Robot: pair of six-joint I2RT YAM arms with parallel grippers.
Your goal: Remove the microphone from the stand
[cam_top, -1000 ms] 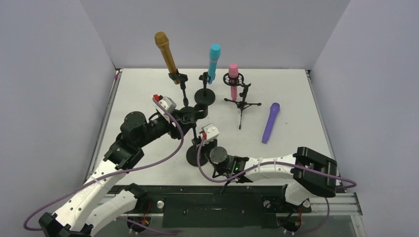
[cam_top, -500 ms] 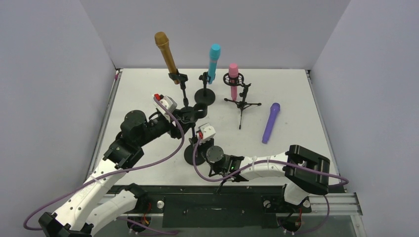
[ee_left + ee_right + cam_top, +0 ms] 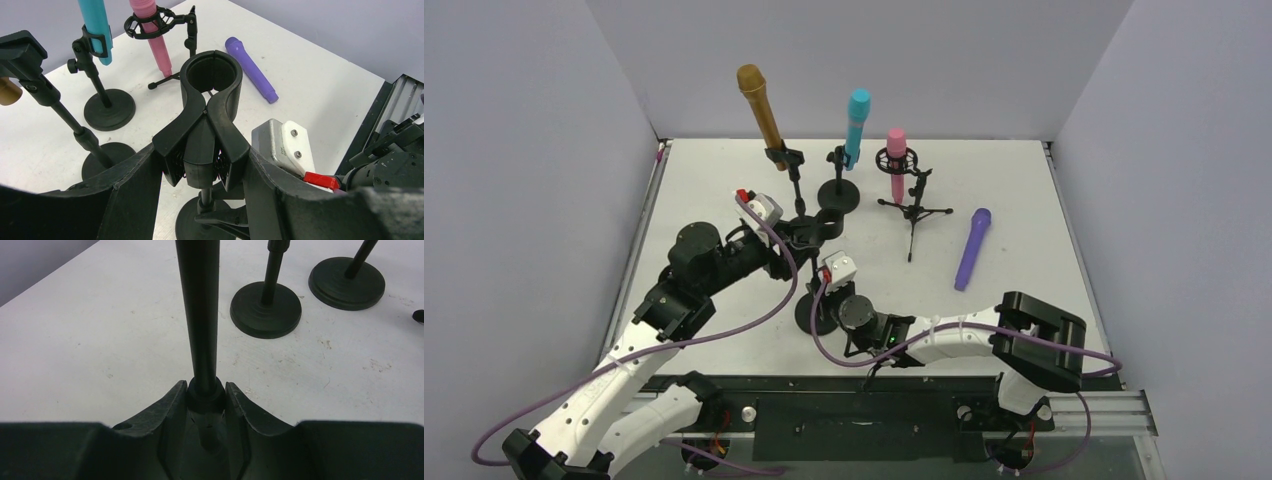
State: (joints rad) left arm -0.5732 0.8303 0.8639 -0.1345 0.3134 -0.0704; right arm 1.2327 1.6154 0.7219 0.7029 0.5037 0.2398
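The white tabletop (image 3: 1024,180) carried everything. A black metal stand with a round base (image 3: 816,315) stood gripped in two places. The right pincer (image 3: 206,402) was clamped partway up its pole, well above the base. The left pincer (image 3: 200,160) was closed on the handles of the black spring clip (image 3: 210,75) at its top, and the clip's ring sat empty just beyond the fingertips. Beyond the left pincer stood three more stands, holding a gold microphone (image 3: 759,105), a teal microphone (image 3: 856,125) and a pink microphone (image 3: 896,160) in a shock mount. The purple plastic microphone (image 3: 971,248), which I took to be the task's thing, lay flat on the table. It was well to the right of both pincers, touching neither, and already out of the clip. With both pincers gripping one stand, an uneven pull could have tipped or dragged it. The gold microphone's stand stood just beside the left pincer, so a sideways swing there could have knocked it over. A jolt to the table might also have set the round purple microphone rolling. Compared with a second earlier, the right arm had swung left, the stand's base had slid slightly left with it, and the right pincer had drawn tighter on the pole. The left pincer and all four microphones had not moved.
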